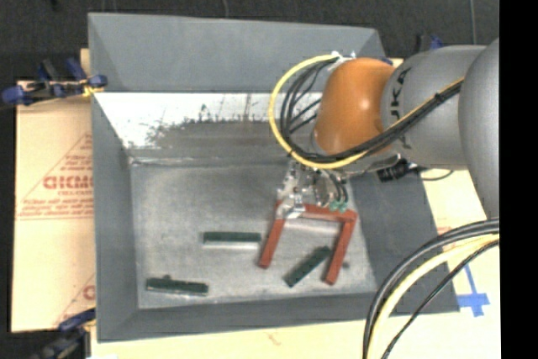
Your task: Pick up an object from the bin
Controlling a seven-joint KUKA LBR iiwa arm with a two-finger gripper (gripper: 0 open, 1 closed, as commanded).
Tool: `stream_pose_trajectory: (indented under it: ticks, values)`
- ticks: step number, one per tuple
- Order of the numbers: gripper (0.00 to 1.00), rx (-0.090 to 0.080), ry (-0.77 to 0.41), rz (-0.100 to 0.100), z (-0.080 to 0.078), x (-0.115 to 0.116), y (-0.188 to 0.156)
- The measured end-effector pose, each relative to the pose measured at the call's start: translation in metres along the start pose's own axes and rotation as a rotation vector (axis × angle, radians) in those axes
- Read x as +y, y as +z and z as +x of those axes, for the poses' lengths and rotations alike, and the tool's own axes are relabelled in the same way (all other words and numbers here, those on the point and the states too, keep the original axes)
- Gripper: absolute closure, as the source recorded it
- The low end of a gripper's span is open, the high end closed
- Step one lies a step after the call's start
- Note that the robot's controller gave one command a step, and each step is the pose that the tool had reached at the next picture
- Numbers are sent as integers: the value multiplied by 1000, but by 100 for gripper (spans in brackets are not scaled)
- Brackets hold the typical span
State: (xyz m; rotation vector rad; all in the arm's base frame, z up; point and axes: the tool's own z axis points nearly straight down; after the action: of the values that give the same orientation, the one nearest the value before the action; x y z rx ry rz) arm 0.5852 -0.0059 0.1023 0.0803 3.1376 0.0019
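My gripper is down near the bin's floor at the right front, its two red-brown fingers spread wide and open. A short dark green bar lies slanted on the floor between the fingertips, closer to the right finger. The left finger stands apart from it. Nothing is lifted or clamped.
Two more dark green bars lie flat on the floor: one left of the gripper near the middle, another at the front left corner. The arm with its orange cover and cables hangs over the bin's right side.
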Motion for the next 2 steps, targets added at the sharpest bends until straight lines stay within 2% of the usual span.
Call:
stream_pose_trajectory:
  ticks: [1,2]
  values:
    - [100,-3,-35,3,-3,9,-3]
    - [100,0,-54,1,10,3,-14]
